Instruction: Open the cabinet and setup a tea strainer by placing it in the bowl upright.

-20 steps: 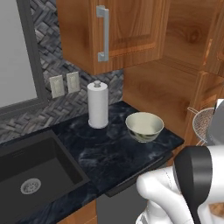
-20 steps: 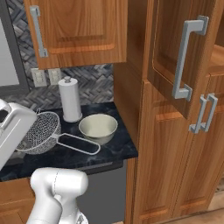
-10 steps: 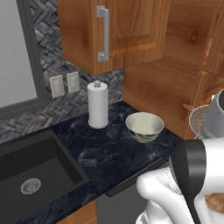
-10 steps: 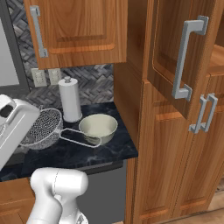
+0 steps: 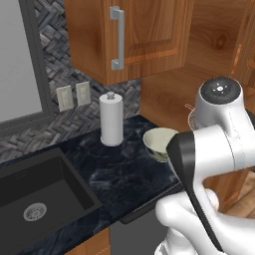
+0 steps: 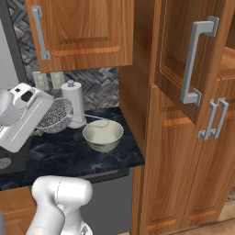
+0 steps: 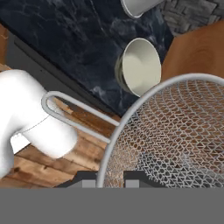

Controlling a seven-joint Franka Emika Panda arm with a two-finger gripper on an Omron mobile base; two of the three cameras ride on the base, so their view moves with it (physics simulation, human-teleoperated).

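My gripper (image 7: 109, 178) is shut on the rim of the tea strainer (image 7: 175, 131), a silver wire-mesh basket. In the right base view the tea strainer (image 6: 55, 114) hangs tilted above the counter, just left of the bowl (image 6: 103, 134). Its thin handle (image 6: 97, 120) reaches over the bowl's far rim. The cream bowl (image 5: 158, 142) stands with nothing in it on the dark counter; from the hand it lies below and ahead, bowl (image 7: 140, 65). The cabinet door (image 6: 176, 46), with its long grey bar handle (image 6: 197, 59), stands swung open at the right.
A paper-towel roll (image 5: 111, 119) stands by the wall behind the bowl. A black sink (image 5: 35, 199) lies to the left. A closed upper cabinet (image 5: 149, 35) hangs over the counter. Shorter doors with short handles (image 6: 215, 119) sit below the open door.
The arm has lifted the strainer and carried it toward the bowl; its handle now reaches over the bowl's rim. The bowl and roll have not moved.
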